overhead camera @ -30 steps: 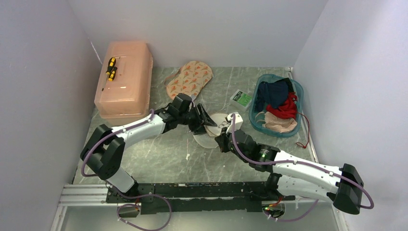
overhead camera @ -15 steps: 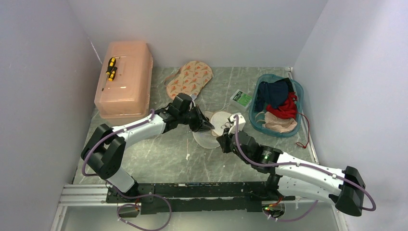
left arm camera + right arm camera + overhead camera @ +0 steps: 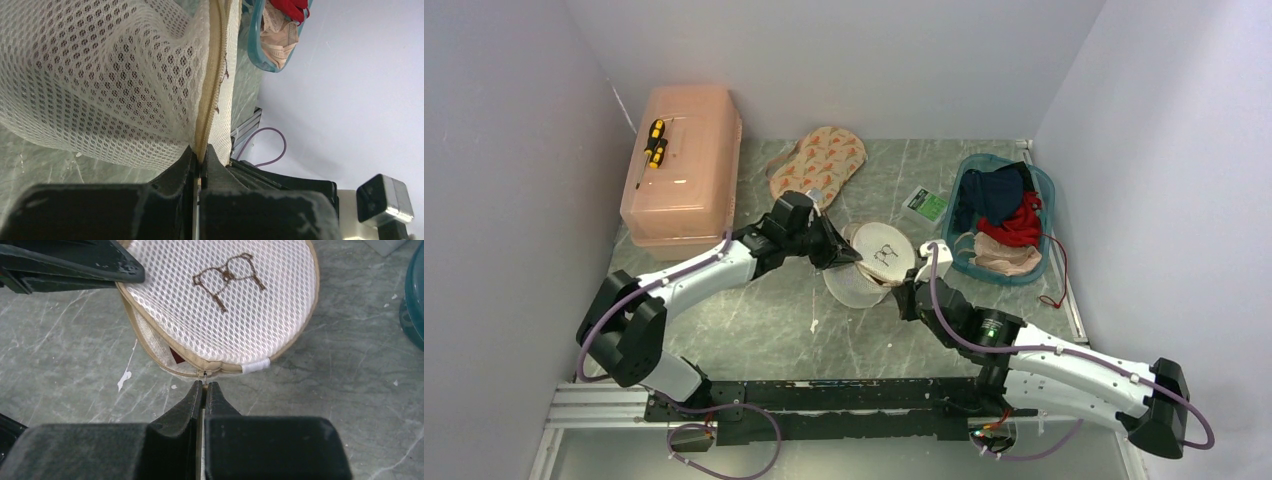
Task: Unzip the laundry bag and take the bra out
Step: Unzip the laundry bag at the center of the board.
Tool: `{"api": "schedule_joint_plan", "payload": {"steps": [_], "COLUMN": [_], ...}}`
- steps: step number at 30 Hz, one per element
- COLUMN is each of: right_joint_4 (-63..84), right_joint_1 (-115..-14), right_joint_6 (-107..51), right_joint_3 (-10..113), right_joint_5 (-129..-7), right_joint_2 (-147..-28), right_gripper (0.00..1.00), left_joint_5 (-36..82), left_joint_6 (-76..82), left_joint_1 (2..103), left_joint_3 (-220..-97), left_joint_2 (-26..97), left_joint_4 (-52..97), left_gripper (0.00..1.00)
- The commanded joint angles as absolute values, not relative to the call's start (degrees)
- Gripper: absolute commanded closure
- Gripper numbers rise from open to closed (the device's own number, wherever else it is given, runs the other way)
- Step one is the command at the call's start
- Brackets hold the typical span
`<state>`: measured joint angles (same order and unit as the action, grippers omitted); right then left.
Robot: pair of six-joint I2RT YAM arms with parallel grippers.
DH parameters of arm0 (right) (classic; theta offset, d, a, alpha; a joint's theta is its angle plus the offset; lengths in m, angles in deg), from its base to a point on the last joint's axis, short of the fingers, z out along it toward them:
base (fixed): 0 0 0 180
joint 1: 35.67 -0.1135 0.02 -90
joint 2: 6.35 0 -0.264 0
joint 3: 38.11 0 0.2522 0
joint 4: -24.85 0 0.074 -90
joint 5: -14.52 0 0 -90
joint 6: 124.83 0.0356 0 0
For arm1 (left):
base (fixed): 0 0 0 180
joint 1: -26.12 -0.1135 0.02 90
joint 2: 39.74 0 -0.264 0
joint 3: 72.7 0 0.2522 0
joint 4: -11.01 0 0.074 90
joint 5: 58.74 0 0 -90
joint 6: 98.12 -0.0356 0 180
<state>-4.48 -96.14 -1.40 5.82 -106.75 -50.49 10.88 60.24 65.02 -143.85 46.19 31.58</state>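
Observation:
The laundry bag [image 3: 876, 262], white mesh with a cream rim, lies mid-table, its lid [image 3: 225, 295] bearing a small bra icon. My left gripper [image 3: 852, 260] is shut on the bag's cream rim [image 3: 212, 95] from the left, and the mesh [image 3: 100, 75] bulges beside its jaws. My right gripper [image 3: 205, 384] is shut on the zipper pull at the bag's near edge. A narrow gap along the zipper shows a sliver of the dark maroon bra [image 3: 176, 356]; the rest of it is hidden inside the bag.
A teal basket [image 3: 1042, 185] with clothes stands at the right. A beige patterned cloth [image 3: 819, 165] lies at the back. A salmon box [image 3: 689, 190] carries a screwdriver [image 3: 655, 143]. A green packet [image 3: 926, 205] lies near the basket.
My left gripper has closed on the bag's rim and tilted the bag up. My right gripper has shifted right with the zipper pull.

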Motion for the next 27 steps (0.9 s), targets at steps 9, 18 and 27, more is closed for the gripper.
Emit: {"api": "schedule_joint_plan", "payload": {"steps": [9,18,27], "right_joint_4": [-8.25,-10.39,-8.38], "right_joint_1": [-96.32,-96.34,-96.34], "right_joint_6": [1.71,-1.73,-4.86], "right_joint_3": [5.99,10.83,12.15], "right_joint_5": [-110.62,-107.62,-110.06], "right_joint_2": [-49.77,-46.21,-45.97], "right_gripper": [1.00,0.43,0.36], "left_joint_5": [11.75,9.33,17.73], "left_joint_6": [58.66,56.89,45.11], "left_joint_1": [64.35,64.33,64.15], "left_joint_3": [-141.48,-139.46,-140.81], "left_joint_2": [42.44,39.49,30.22], "left_joint_4": [30.91,27.74,41.92], "left_gripper": [0.97,0.56,0.22]}}
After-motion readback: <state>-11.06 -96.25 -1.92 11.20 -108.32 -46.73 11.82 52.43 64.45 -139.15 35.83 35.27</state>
